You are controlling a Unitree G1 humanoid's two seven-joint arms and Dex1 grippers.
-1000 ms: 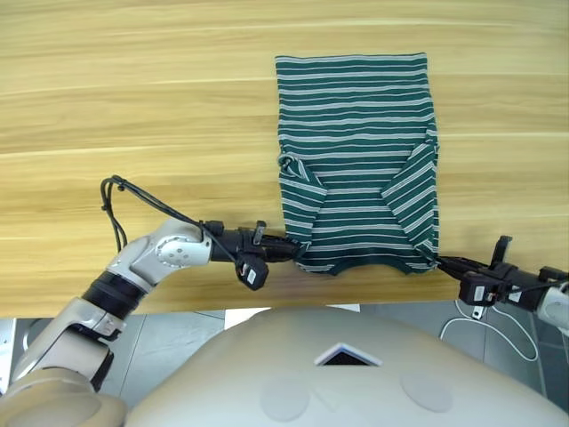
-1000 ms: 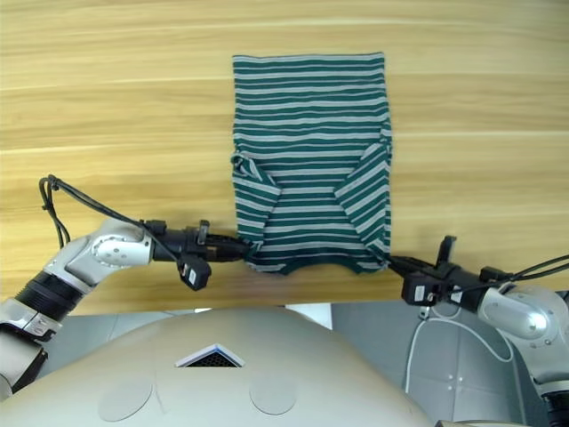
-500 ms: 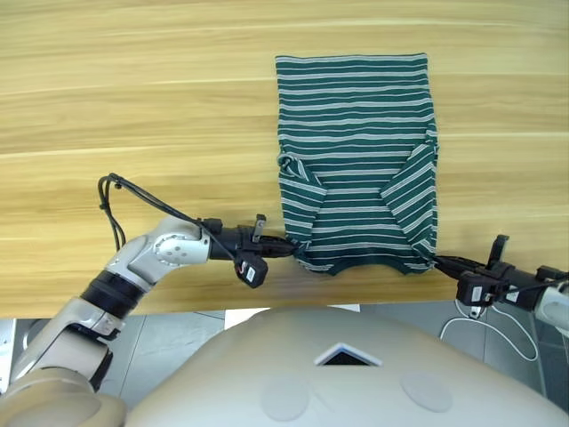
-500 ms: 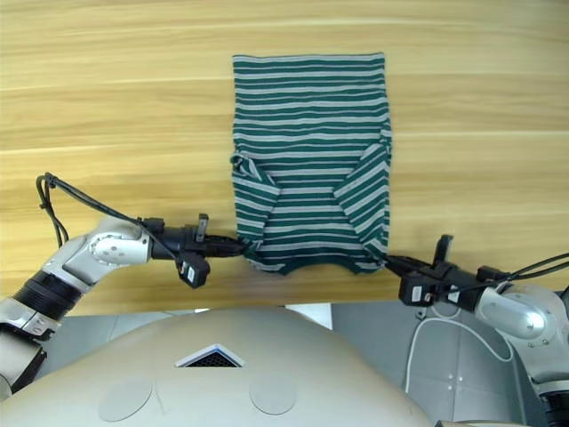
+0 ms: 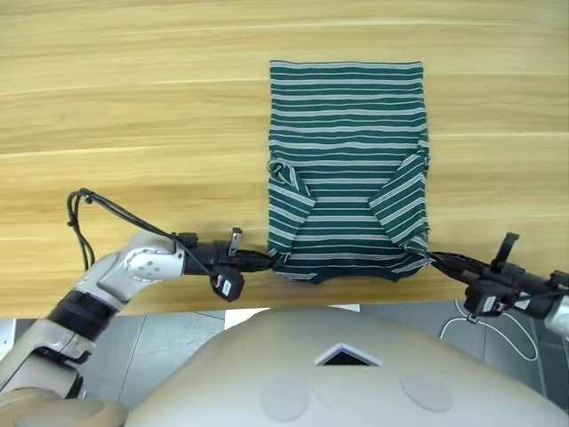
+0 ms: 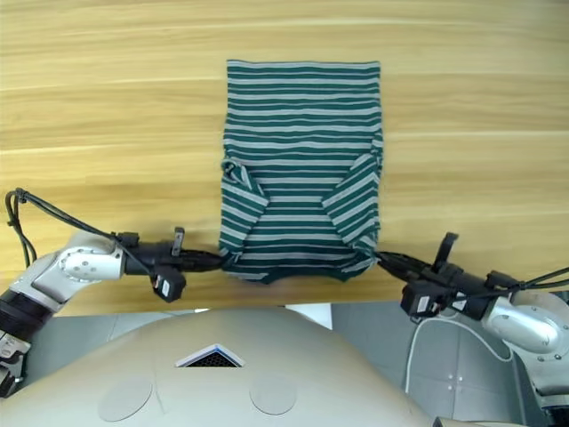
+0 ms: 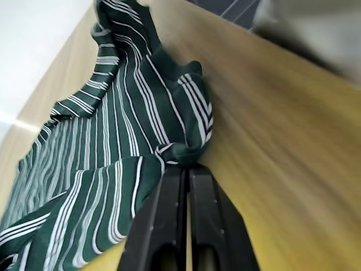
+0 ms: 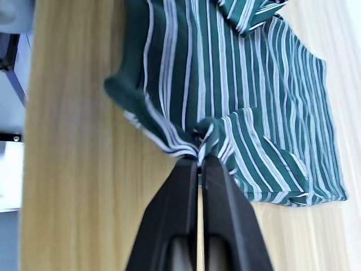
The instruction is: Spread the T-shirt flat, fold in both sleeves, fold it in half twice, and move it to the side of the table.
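The left gripper (image 5: 269, 259) and the right gripper (image 5: 433, 258) each pinch tight on a near corner of the T-shirt (image 5: 347, 133), at the near edge of the table (image 5: 133, 107). Over the last second they have drawn the T-shirt slightly nearer and to the left. Its sleeves (image 5: 400, 191) lie folded in, so the first half-fold, away from the robot, looks to be next. No readable writing shows anywhere.
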